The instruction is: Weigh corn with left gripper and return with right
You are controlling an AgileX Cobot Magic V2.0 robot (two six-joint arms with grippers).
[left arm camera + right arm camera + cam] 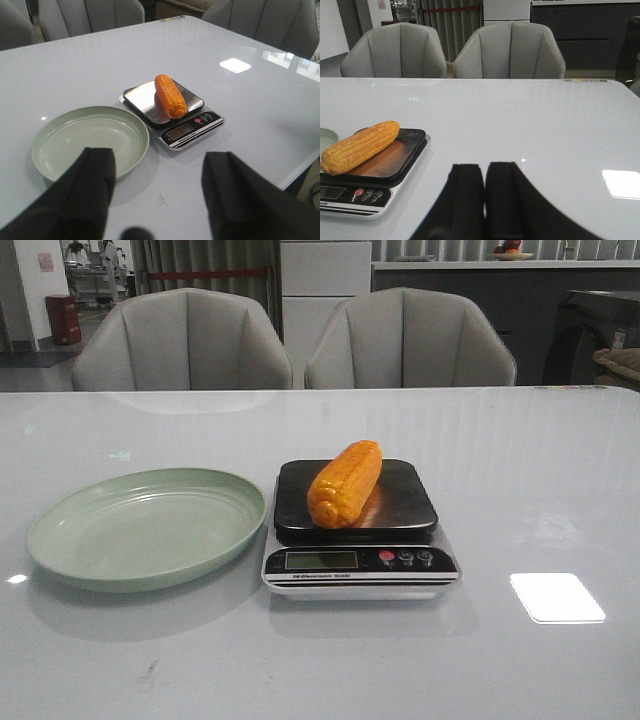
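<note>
The orange-yellow corn (345, 483) lies on the dark platform of the kitchen scale (360, 564), also seen in the left wrist view (169, 95) and the right wrist view (360, 146). The pale green plate (90, 558) sits empty to the left of the scale. My left gripper (157, 170) is open and empty, held back above the table on the near side of the plate (135, 155) and scale (200, 131). My right gripper (484, 172) is shut with nothing in it, to the right of the scale (355, 200). Neither gripper shows in the front view.
Two grey chairs (185, 340) (410, 337) stand behind the table's far edge. A bright light reflection (557, 597) lies on the glossy white table (540, 470) to the right of the scale. The table's right edge shows in the left wrist view (300, 172).
</note>
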